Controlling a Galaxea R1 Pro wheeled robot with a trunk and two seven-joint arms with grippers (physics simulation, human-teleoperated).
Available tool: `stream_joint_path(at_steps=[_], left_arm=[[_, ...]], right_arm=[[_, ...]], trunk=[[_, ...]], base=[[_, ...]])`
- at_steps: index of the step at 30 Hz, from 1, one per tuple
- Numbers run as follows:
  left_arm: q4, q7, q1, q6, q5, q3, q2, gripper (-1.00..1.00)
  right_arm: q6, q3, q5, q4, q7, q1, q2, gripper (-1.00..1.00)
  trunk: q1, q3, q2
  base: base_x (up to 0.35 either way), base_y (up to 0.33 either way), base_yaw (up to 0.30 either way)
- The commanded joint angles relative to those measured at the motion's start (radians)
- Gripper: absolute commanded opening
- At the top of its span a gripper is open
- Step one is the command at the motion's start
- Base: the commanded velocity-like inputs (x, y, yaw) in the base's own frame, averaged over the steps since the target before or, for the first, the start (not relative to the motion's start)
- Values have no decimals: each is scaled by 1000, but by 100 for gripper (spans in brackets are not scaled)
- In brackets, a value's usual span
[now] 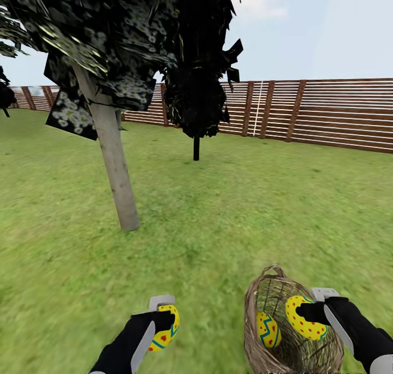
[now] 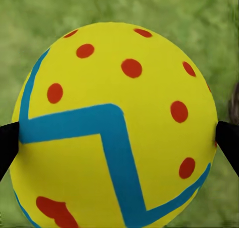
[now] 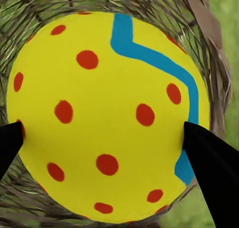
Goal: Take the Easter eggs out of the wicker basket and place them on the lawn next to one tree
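Both arms reach out low over the lawn, each with an egg. The left gripper is clamped on a yellow egg with red spots and a blue zigzag, held above the grass at the near left, well apart from the basket. In the left wrist view that same egg sits squarely between the two black fingertips, one pressed to each side at about its widest part, with green grass behind it.

The right gripper is closed on a second spotted egg, held just above the mouth of the wicker basket at the near right. In the right wrist view this egg lies between the dark fingers, which touch its two flanks, and the woven wall of the basket rings it from behind.

The third egg is inside the basket, against its left inner wall, its blue zigzag facing up. It lies just left of the one the right gripper holds.

Farther off on the left stands a tree with a pale, slightly leaning trunk and a dark, jagged crown. Behind it, nearer the middle, is an all-black tree on a thin black stem. A brown slatted fence closes the far side of the garden.
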Motion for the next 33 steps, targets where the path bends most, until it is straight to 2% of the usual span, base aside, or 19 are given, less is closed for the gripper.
stream_joint_path(at_steps=[1, 5, 8, 9, 11, 13, 24, 33], left_arm=[[3, 11, 0, -6, 9, -23, -1, -100], [6, 12, 0, -16, 11, -35, 0, -100], [0, 7, 0, -15, 19, -24, 6, -100], [-6, 5, 0, -11, 30, 4, 21, -100], [-33, -14, 0, 3, 69, 88, 78, -100], [-63, -72, 0, 50, 91, 116, 107, -100], [-71, -81, 0, 57, 94, 121, 106, -100], [-70, -81, 0, 60, 92, 121, 108, -100]], right_arm=[[4, 4, -5, -1, -3, 0, -1, -100], [4, 4, -5, -1, -8, -1, -1, -100], [4, 4, -5, -1, -8, -1, -2, -100], [4, 4, -5, -1, -8, -1, -2, -100], [4, 4, -5, -1, -8, 0, -2, -100], [4, 3, -5, -1, -8, -1, -3, -100], [4, 4, -5, 0, -8, 0, -2, -100], [4, 10, -5, 0, -8, 0, -1, -100]], trunk=[[0, -1, 0], [0, -1, 0], [0, -1, 0], [0, -1, 0], [0, -1, 0], [0, -1, 0], [0, -1, 0], [0, -1, 0]], base=[[-103, -254, 0], [-18, -322, 0], [-1, -335, 0], [-26, -336, 0], [-62, -336, 0], [-34, -336, 0], [-17, -329, 0], [-281, -23, 0]])
